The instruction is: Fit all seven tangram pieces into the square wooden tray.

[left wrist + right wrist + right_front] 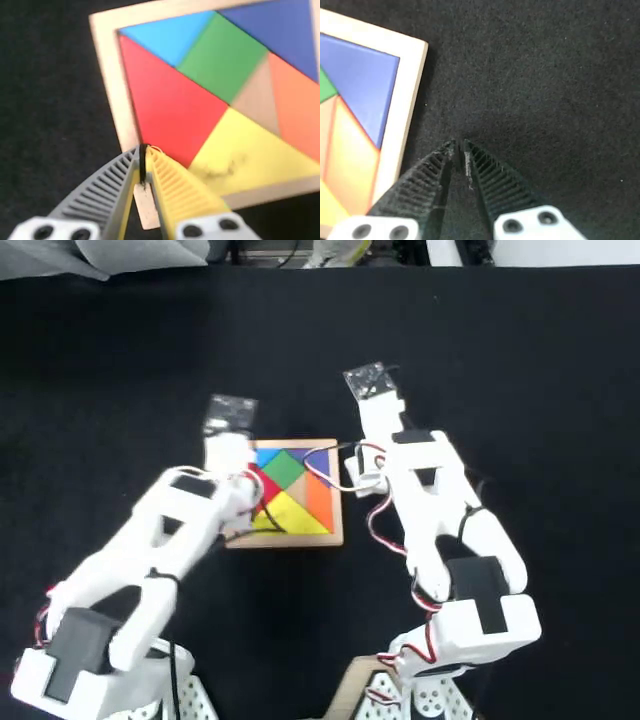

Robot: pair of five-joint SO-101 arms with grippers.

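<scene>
The square wooden tray [286, 538] lies mid-table with coloured tangram pieces laid flat inside. A red triangle [167, 107], yellow triangle [250, 145], green square [225, 60], light blue piece [167, 35], dark blue piece [280, 27] and orange piece [300, 110] fill it. Between them is a wood-coloured triangle [257, 97]; I cannot tell whether it is a piece or bare floor. My left gripper [143, 150] is shut and empty, its tips at the tray's rim [112, 85] by the red triangle. My right gripper [459, 148] is shut and empty over the black cloth, just outside the tray's rim [407, 100] near the dark blue piece [362, 80].
A black cloth [520, 370] covers the whole table. The left arm [160, 540] leans over the tray's left side and the right arm [440, 510] stands close to its right side. Pale objects [140, 252] lie beyond the far edge.
</scene>
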